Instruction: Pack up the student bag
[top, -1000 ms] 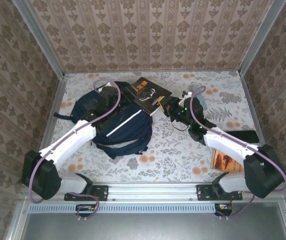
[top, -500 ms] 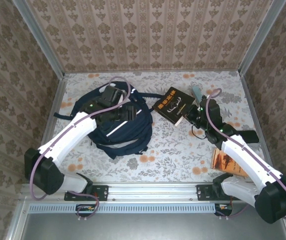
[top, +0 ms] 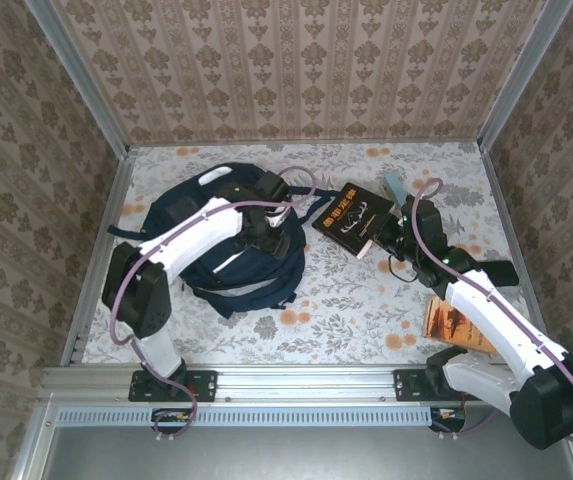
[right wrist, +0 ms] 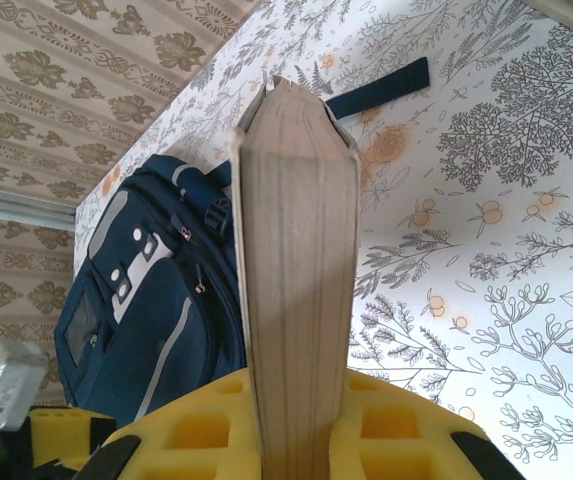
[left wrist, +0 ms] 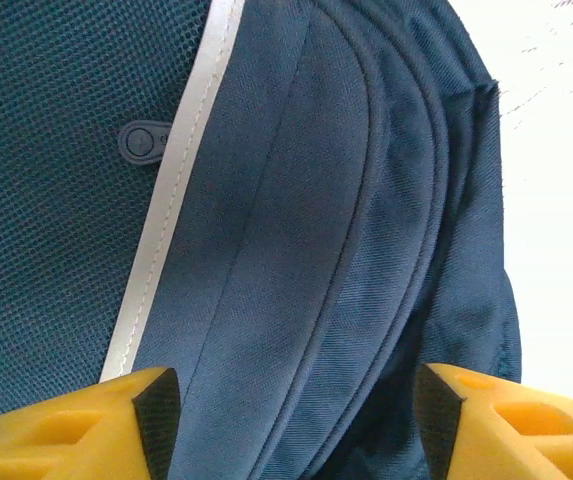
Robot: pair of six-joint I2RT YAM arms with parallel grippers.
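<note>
Two textures dominate the scene: the woven nylon of the student bag and the smooth printed floral cloth of the table. The bag is a large, rounded, dark navy backpack lying flat at the left-centre of the table, its top towards the back wall. The left wrist view shows fine mesh on one side of a white stripe, a round dark snap button, and curved, piped seams in twill-like fabric on the other. The right wrist view shows grey-white patches with dark dots on its front.

The left gripper hangs over the bag, its yellow fingers spread wide apart and grasping nothing. The right gripper is clenched on the black book, a thick hardback whose cream page edge stands between the yellow pads. The book is held just right of the bag's edge.

An orange-covered book lies near the right arm's base. Bare cloth stretches between the bag and the near rail, and along the back wall. The bag's left side lies close to the left wall's metal rail.
</note>
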